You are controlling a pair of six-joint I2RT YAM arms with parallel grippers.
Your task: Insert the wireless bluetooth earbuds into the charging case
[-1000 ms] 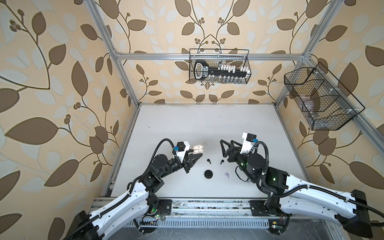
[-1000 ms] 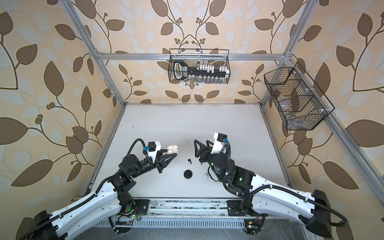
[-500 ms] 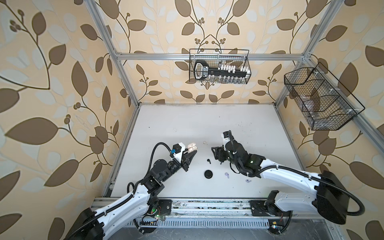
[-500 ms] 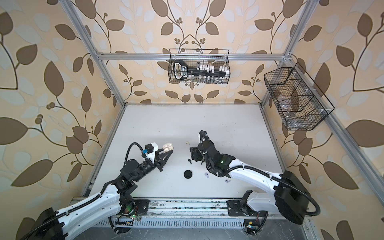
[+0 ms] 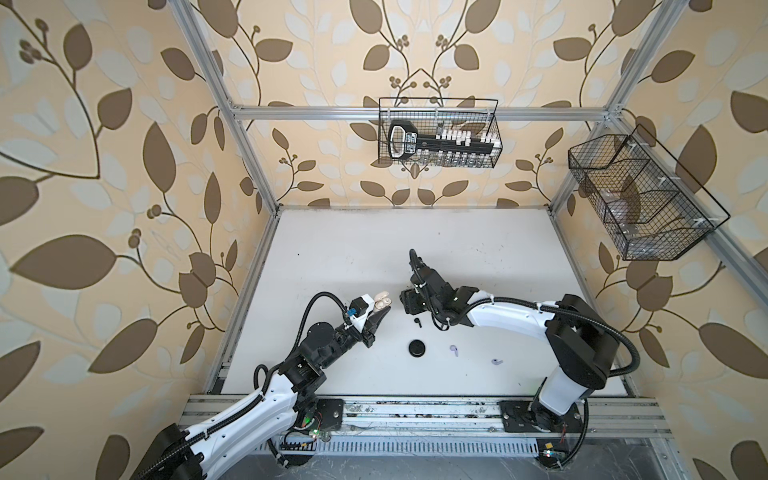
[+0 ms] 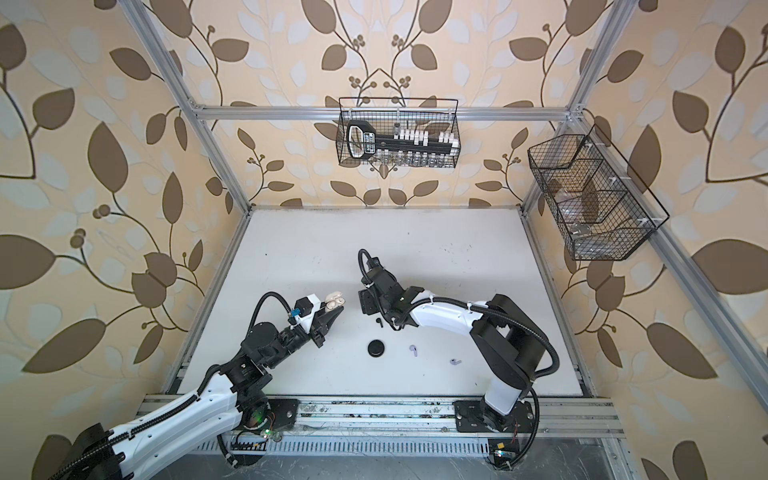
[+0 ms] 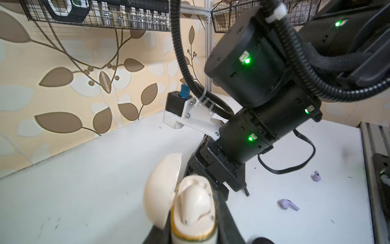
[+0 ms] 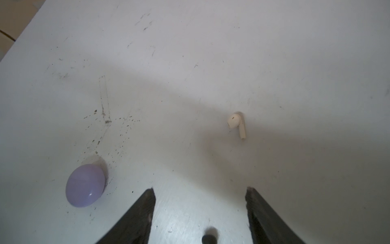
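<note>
Top views, held case: in both top views, just left of centre, the left gripper (image 5: 380, 314) has its fingers pinching the open cream charging case (image 5: 382, 300).
Top views, other arm: the right gripper (image 5: 408, 302) points down at the surface (image 5: 478, 257) just right of that case and apart from it. Its fingers are hidden here.
Top views, clutter: a black earbud (image 5: 417, 322) lies just below the right gripper. The black charging case (image 5: 417, 348) and two lavender earbuds (image 5: 454, 350) lie in the lower centre.
Left wrist, case: the lid (image 7: 162, 190) is hinged open and one earbud looks seated (image 7: 196, 202). The second socket cannot be seen.
Left wrist, obstacle: the right arm (image 7: 253, 135) stands close behind the case, so a careless swing could knock it.
Right wrist, fingers: the fingers (image 8: 147, 211) are spread with nothing between them.
Right wrist, target: the white earbud (image 8: 237, 124) lies on its side ahead, nearer one finger.
Right wrist, bystander: the closed lavender charging case (image 8: 85, 186) sits well apart.
Step advice: probably centre over the white earbud, descend squarely and pinch across its stem.
</note>
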